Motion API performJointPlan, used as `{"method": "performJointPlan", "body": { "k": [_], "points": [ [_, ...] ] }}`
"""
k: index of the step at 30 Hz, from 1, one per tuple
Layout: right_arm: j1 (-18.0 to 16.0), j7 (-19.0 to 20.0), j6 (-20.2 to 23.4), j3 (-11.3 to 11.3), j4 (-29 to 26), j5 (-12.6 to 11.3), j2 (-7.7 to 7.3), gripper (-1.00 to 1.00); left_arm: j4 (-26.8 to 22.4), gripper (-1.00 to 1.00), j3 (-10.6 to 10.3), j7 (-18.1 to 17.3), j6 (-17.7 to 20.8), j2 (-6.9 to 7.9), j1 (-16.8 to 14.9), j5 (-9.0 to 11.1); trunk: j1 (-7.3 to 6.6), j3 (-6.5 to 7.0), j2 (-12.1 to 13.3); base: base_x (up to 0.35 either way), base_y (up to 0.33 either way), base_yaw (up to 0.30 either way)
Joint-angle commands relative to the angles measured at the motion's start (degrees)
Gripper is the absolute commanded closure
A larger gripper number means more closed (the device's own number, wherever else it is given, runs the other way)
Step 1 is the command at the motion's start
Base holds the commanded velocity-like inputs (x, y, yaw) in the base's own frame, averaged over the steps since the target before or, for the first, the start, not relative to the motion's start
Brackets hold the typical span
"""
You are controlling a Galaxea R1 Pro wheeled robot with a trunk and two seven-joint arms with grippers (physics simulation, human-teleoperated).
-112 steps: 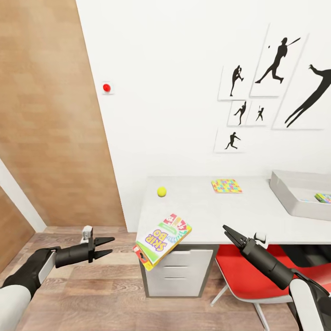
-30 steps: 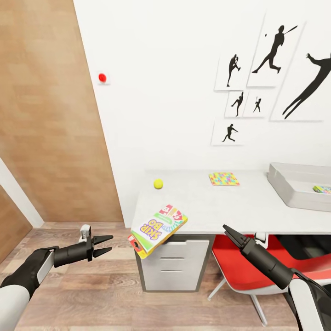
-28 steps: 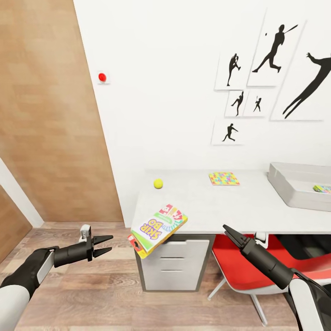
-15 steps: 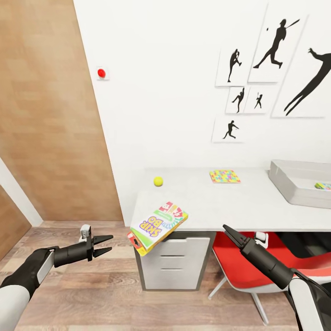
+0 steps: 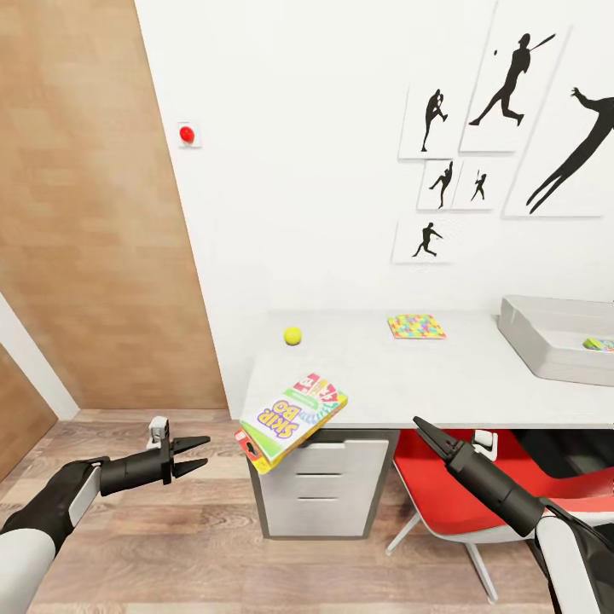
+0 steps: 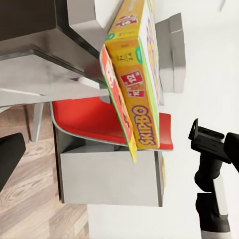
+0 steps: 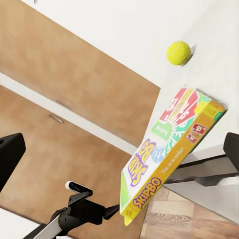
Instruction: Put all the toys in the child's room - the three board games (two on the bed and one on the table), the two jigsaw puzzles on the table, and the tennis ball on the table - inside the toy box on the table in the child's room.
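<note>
White-walled room, pale grey table [image 5: 443, 375] — yellow-edged Skip-Bo game box [image 5: 292, 419] overhangs its corner; left gripper [image 5: 194, 455] spread, right gripper [image 5: 423, 430] spread too — both empty.

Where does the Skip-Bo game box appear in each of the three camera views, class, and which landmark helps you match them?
Head view: the Skip-Bo box overhangs the near left corner of the table, tilted.
Left wrist view: the box is seen edge-on, above the red chair.
Right wrist view: the box hangs off the table edge, below the tennis ball.
Shared landmark: that table corner beneath the box.
</note>
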Motion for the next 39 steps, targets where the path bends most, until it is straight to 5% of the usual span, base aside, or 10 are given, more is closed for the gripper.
{"method": "performJointPlan", "body": {
  "k": [1, 39],
  "points": [
    [0.0, 0.1, 0.3, -0.1, 0.0, -0.1, 0.01, -1.00, 0.0, -1.00, 0.0, -0.1, 0.5, -0.01, 0.0, 0.1, 0.00, -0.05, 0.0, 0.000, -0.156, 0.000],
    [0.0, 0.0, 0.3, 0.0, 0.0, -0.1, 0.09, -1.00, 0.0, -1.00, -0.1, -0.2, 0.3, 0.02, 0.0, 0.0, 0.00, -0.05, 0.0, 0.040, -0.074, 0.000]
  ]
}}
